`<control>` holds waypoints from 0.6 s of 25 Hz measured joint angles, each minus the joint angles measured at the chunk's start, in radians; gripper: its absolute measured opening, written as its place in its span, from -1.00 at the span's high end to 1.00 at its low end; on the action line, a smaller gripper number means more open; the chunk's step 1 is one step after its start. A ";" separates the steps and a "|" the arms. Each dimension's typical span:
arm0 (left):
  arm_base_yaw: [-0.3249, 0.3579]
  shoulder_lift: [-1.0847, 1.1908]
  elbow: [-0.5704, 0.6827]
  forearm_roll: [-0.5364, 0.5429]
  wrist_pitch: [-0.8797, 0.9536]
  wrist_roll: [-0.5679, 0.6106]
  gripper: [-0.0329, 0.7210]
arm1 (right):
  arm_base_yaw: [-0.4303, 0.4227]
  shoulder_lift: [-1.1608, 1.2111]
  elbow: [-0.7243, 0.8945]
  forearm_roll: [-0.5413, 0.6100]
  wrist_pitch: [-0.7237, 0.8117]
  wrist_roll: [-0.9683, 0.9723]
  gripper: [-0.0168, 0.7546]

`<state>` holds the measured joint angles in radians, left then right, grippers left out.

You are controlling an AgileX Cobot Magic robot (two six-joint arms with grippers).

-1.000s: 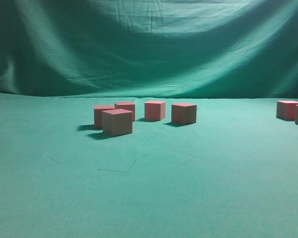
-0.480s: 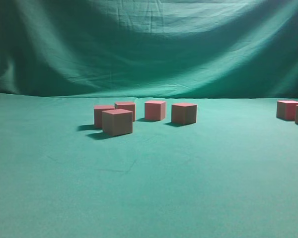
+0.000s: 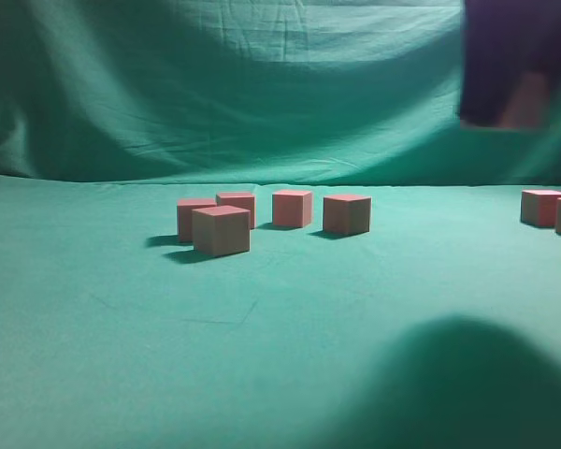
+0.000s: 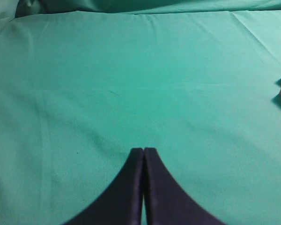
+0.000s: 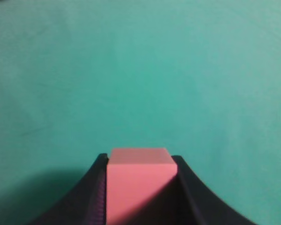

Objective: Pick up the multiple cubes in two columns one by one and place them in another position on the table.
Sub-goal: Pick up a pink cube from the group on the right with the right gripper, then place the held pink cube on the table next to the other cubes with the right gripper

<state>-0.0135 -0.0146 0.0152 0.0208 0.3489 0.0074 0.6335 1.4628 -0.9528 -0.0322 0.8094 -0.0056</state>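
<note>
Left gripper [image 4: 143,152]: idle over bare green table [image 4: 131,84], its two dark fingers pressed together with nothing between them; two cubes just peek in at the right edge of its wrist view.

Placed group [image 3: 273,217]: five cubes sit mid-table, left of centre. The front one [image 3: 221,230] partly hides the one behind it, and the other three run off to the right, near each other but apart.

Source cubes [image 3: 550,210]: two more at the far right edge of the table, close together, one cut off by the frame.

Right gripper [image 5: 140,187]: clamped on one pink cube [image 5: 139,180], a finger flat against each side face, top face level. From the room it hangs high at upper right, well above the cloth, casting a broad shadow near the front.

Step in hand: carrying this cube toward a drop spot, I'd judge.

Doing it well: come down over open cloth clear of the group, keep the cube square, lower until its base meets the table before letting go, then lift straight up so the fingers don't nudge it.

Risk: releasing from height would let it bounce or roll into its neighbours.
</note>
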 joint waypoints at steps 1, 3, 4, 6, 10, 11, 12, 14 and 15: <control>0.000 0.000 0.000 0.000 0.000 0.000 0.91 | 0.032 0.006 -0.022 0.002 0.002 -0.023 0.27; 0.000 0.000 0.000 0.000 0.000 0.000 0.91 | 0.078 0.024 -0.067 0.002 0.006 -0.062 0.27; 0.000 0.000 0.000 0.000 0.000 0.000 0.91 | 0.096 0.041 -0.092 0.002 0.008 -0.085 0.27; 0.000 0.000 0.000 0.000 0.000 0.000 0.91 | 0.115 0.081 -0.140 0.006 0.025 -0.118 0.27; 0.000 0.000 0.000 0.000 0.000 0.000 0.91 | 0.132 0.186 -0.255 0.012 0.060 -0.140 0.27; 0.000 0.000 0.000 0.000 0.000 0.000 0.91 | 0.132 0.214 -0.283 0.014 0.066 -0.142 0.27; 0.000 0.000 0.000 0.000 0.000 0.000 0.91 | 0.134 0.236 -0.309 0.014 0.074 -0.144 0.27; 0.000 0.000 0.000 0.000 0.000 0.000 0.91 | 0.138 0.288 -0.351 0.014 0.085 -0.153 0.27; 0.000 0.000 0.000 0.000 0.000 0.000 0.91 | 0.142 0.312 -0.368 0.014 0.084 -0.163 0.27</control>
<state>-0.0135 -0.0146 0.0152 0.0208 0.3489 0.0074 0.7751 1.7749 -1.3203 -0.0185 0.8931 -0.1684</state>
